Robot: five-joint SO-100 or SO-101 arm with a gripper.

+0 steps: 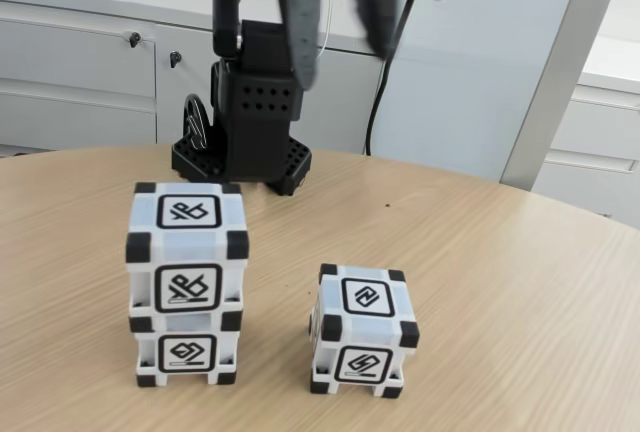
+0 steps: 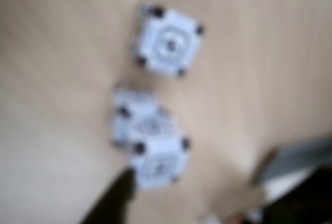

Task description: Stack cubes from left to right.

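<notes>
Nearest in the fixed view, on the wooden counter (image 1: 480, 252): a two-high stack at left, top cube (image 1: 187, 247) sitting squarely on the bottom cube (image 1: 186, 350), edges roughly flush. Just to the right, apart from the stack, a lone third cube (image 1: 362, 329), turned slightly off the stack's axis. Farther back, the black arm base (image 1: 245, 122) at the counter's far edge, with grey cabinets (image 1: 80, 62) behind.

High above, blurred and cropped at the top edge, the tool (image 1: 340, 12): open or closed, cannot tell. Nothing visibly carried.

From the wrist view, heavily blurred: single cube (image 2: 168, 42) apart from the stack (image 2: 150, 146), a dark finger (image 2: 116, 198) at the bottom edge.

Likely step in hand: fetching the lone cube for the third level. Best done by rotating the wrist to match the cube's skew, descending straight over its centre, closing on two flat opposite faces rather than corners, lifting well clear of the stack's top, then lowering squarely and releasing only once seated.
</notes>
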